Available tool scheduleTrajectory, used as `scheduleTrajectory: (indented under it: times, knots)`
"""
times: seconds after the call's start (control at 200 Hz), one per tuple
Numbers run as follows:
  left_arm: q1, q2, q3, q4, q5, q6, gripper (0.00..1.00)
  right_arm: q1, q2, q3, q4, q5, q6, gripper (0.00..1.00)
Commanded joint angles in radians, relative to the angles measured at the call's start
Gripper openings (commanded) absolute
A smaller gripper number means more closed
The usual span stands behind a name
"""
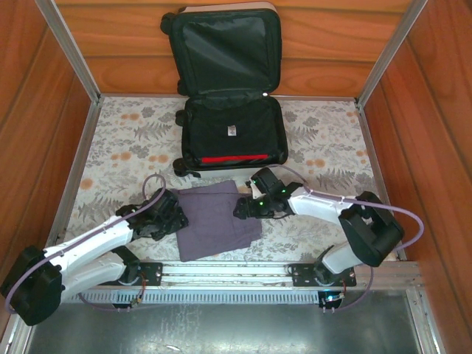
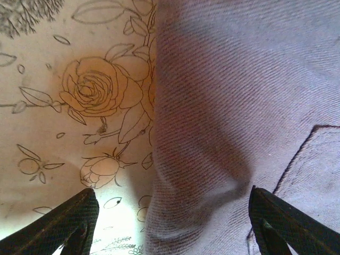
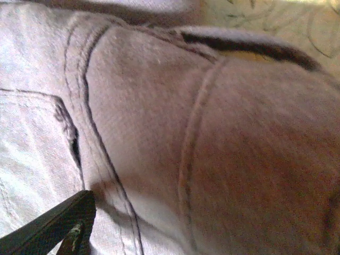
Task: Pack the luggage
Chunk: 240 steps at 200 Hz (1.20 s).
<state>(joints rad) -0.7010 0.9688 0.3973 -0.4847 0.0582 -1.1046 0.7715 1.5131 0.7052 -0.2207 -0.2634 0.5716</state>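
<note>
Left gripper (image 1: 174,216) is spread wide over the left edge of the folded garment (image 1: 217,221), its ribbed black fingers (image 2: 74,218) straddling soft mauve-grey twill and gripping nothing. Right gripper (image 1: 245,208) sits at the cloth's far-right corner, over stitched seams and a pocket. Its one visible finger (image 3: 58,223) stands wide, nothing pinched. The luggage (image 1: 234,133) lies open just beyond both, black-lined with its lid upright, on the floral tablecloth (image 1: 125,147).

Dark item (image 1: 247,136) in luggage (image 1: 221,51) — too small to identify.
</note>
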Motion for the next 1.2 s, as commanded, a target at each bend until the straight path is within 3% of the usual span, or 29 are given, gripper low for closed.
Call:
scheduleTrajectory:
  times: [0.0,0.26,0.4,0.53,0.645,0.725,0.975,1.194]
  knots:
    - [0.006,0.025,-0.011,0.067,0.034,-0.034,0.77,0.003,0.069,0.025,0.03,-0.053,-0.021,0.82]
    - [0.008,0.125,-0.027,0.126,0.06,-0.061,0.57,0.105,0.231,0.148,-0.057,-0.013,-0.038,0.76]
    - [0.008,0.174,-0.046,0.178,0.085,-0.073,0.5,0.152,0.31,0.202,-0.101,0.047,-0.016,0.67]
    - [0.008,0.184,-0.06,0.206,0.094,-0.077,0.3,0.17,0.333,0.237,-0.134,0.078,-0.009,0.47]
    - [0.009,0.135,-0.054,0.215,0.099,-0.06,0.11,0.188,0.304,0.271,-0.176,0.118,-0.02,0.15]
    - [0.007,0.059,-0.035,0.21,0.106,-0.034,0.01,0.2,0.258,0.29,-0.203,0.157,-0.035,0.01]
    - [0.002,-0.217,0.147,0.06,0.009,0.141,0.0,0.218,0.023,0.346,-0.266,0.296,-0.123,0.0]
    - [0.003,-0.109,0.406,-0.023,-0.071,0.442,0.0,0.213,-0.162,0.415,-0.277,0.465,-0.245,0.0]
